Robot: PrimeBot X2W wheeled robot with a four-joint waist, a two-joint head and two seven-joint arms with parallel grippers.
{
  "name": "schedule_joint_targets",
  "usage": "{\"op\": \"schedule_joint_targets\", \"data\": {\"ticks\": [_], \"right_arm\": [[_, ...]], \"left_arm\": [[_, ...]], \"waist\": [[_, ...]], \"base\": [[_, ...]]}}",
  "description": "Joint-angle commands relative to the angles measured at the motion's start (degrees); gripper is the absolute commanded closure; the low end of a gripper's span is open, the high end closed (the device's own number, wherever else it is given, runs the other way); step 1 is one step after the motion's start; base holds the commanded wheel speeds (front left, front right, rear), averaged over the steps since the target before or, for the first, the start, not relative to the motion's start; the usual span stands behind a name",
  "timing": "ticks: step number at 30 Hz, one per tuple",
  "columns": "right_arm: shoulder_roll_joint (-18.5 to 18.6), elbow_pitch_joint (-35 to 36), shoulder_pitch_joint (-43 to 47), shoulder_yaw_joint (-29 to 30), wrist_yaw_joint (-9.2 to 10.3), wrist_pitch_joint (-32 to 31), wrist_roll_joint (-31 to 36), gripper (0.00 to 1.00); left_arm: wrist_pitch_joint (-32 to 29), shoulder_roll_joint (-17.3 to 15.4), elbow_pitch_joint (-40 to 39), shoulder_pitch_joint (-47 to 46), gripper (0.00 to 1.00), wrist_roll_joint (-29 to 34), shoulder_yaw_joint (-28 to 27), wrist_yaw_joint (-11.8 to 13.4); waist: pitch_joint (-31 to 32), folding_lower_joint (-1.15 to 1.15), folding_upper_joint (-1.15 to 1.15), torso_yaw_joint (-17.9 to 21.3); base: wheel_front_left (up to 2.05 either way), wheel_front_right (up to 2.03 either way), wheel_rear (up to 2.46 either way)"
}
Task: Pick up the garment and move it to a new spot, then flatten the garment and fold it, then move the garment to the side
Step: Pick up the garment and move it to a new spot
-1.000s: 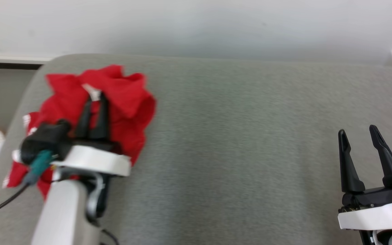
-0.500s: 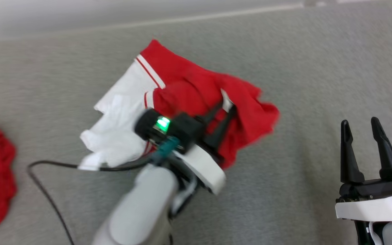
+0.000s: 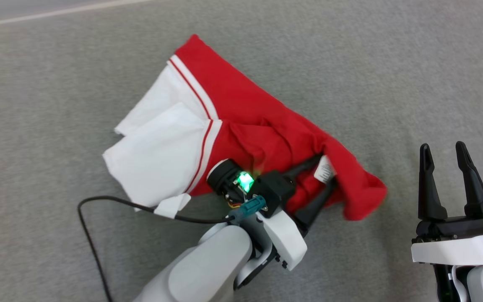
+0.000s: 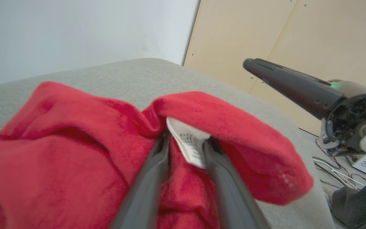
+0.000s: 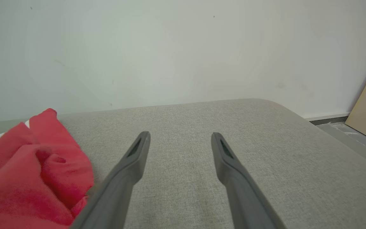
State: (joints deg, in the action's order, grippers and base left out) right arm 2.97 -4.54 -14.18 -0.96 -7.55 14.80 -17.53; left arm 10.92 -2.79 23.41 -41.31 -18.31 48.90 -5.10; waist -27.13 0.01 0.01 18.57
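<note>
Where the left gripper (image 3: 327, 167) reaches into the garment (image 3: 245, 109), its two dark fingers (image 3: 317, 201) stand parted on either side of a white label (image 3: 324, 170). The label sits loose in the gap, not pinched. In the left wrist view a red fold drapes over the fingertips and hides the very tips, but the space between the fingers is plain to see and nothing is clamped in it.

The garment lies crumpled on a grey cushion (image 3: 392, 63), near the middle of the head view. Its red body runs from the upper middle down toward the robot's right. A white part (image 3: 162, 155), edged with thin red stripes, spreads out flat to the robot's left. The red end nearest the left gripper is bunched up off the cushion.

Off to the robot's right, the right gripper (image 3: 442, 146) hangs over bare cushion, well apart from the cloth — its fingers spread wide with nothing between them. A black cable (image 3: 94, 247) loops from the left wrist across the cushion and has a small white tag fixed on it. In the right wrist view a pale wall (image 5: 183, 47) rises behind the cushion.
</note>
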Motion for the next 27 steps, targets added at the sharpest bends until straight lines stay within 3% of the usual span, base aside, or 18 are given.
{"op": "schedule_joint_targets", "data": {"ticks": [1, 5, 12, 19, 27], "right_arm": [[-0.1, -0.2, -0.6, 0.5, 0.12, 0.3, 0.7, 0.0], [0.0, 0.0, 0.3, 1.1, 0.12, 0.4, 2.1, 0.0], [0.0, 0.8, 1.5, 2.0, 0.12, -0.3, 3.5, 0.0], [0.5, 2.5, 3.5, 2.9, 0.12, -2.6, 5.0, 0.0], [1.0, 4.7, 5.9, 3.4, 0.12, -5.5, 5.7, 0.0]], "left_arm": [[1.3, -0.2, -0.3, -1.0, 0.0, -0.4, 0.2, 0.8], [3.4, -0.3, -2.2, -0.8, 0.0, -0.3, -1.4, 3.3], [4.3, -4.8, -6.6, 2.1, 0.0, 0.0, -7.5, 8.5], [4.2, -11.2, -12.0, 9.1, 0.0, -1.3, -19.3, 14.7], [4.2, -15.5, -16.8, 19.6, 0.0, -2.4, -31.2, 17.8]], "waist": [[1.6, -0.01, -0.01, -2.1], [3.8, -0.01, -0.01, -5.1], [6.4, -0.01, -0.01, -9.2], [9.0, -0.01, -0.01, -13.3], [11.7, -0.01, -0.01, -16.2]], "base": [[0.0, 0.0, 0.0], [0.0, 0.0, 0.0], [0.0, 0.0, 0.0], [0.0, 0.0, 0.0], [0.0, 0.0, 0.0]]}}
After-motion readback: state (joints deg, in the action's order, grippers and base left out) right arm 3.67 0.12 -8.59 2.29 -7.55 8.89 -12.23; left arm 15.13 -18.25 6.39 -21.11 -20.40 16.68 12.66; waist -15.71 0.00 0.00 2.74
